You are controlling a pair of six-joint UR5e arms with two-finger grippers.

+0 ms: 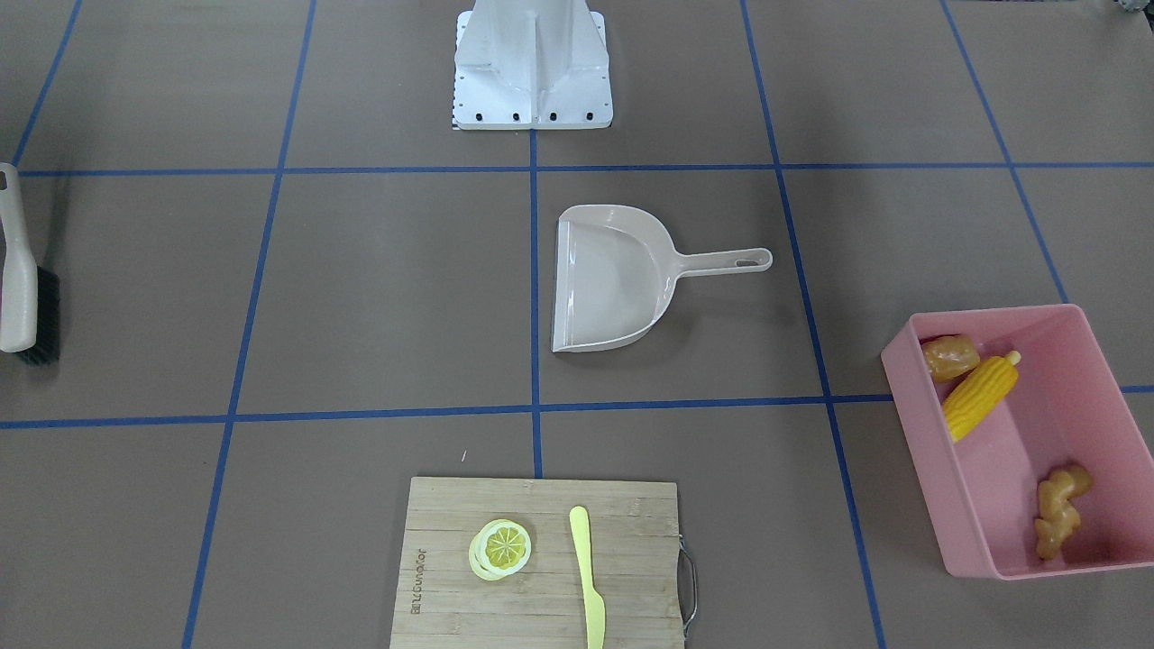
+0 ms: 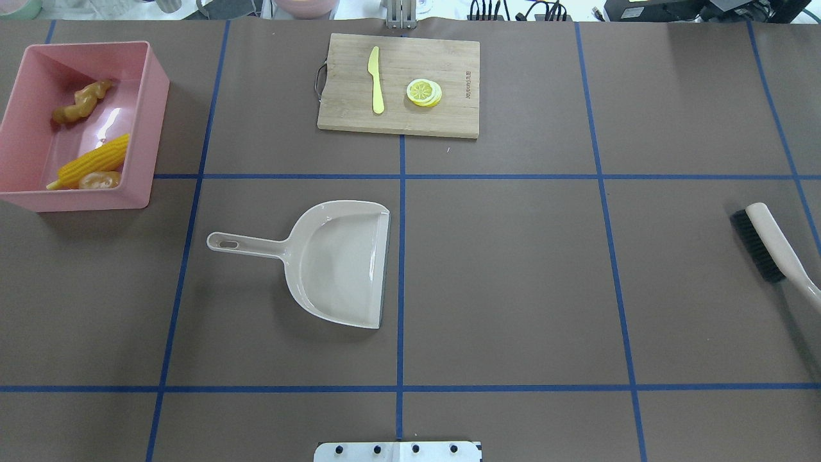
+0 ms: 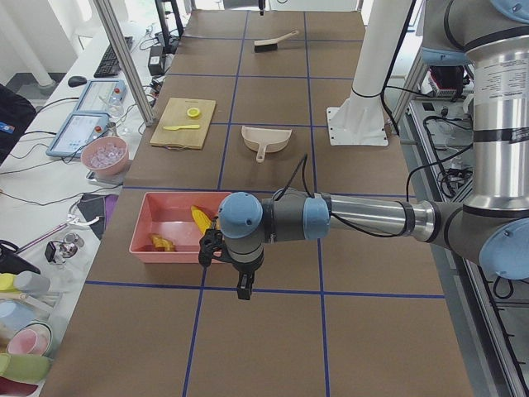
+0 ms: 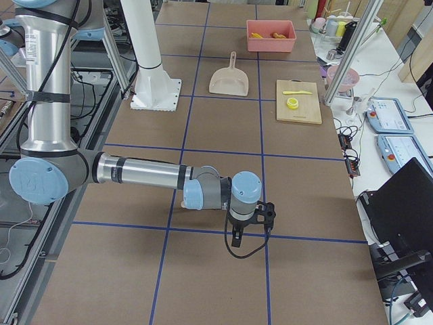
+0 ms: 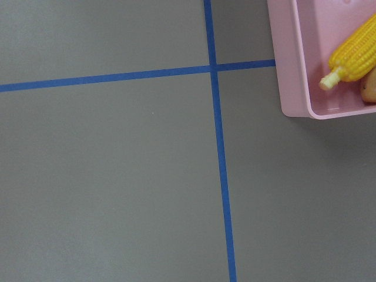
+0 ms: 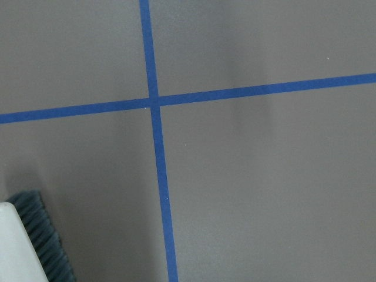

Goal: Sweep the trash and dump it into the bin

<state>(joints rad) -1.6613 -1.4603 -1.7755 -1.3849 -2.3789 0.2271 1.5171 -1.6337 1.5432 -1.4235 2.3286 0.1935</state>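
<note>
Corn cob (image 1: 981, 397), potato (image 1: 949, 356) and ginger root (image 1: 1059, 509) lie inside the pink bin (image 1: 960, 514), table's left end | dustpan (image 1: 613, 288) mid-table, well apart | left gripper (image 3: 237, 277) near the bin, right gripper (image 4: 249, 225) above the table: whether their fingers are spread or pressed together cannot be told.

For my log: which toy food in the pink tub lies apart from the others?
The ginger root, alone at one end; corn and potato lie together.

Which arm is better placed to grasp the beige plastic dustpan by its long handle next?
Left. The dustpan's handle points to the robot's left, and the left gripper hovers beside the pink rectangular plastic tub on that side.
</note>
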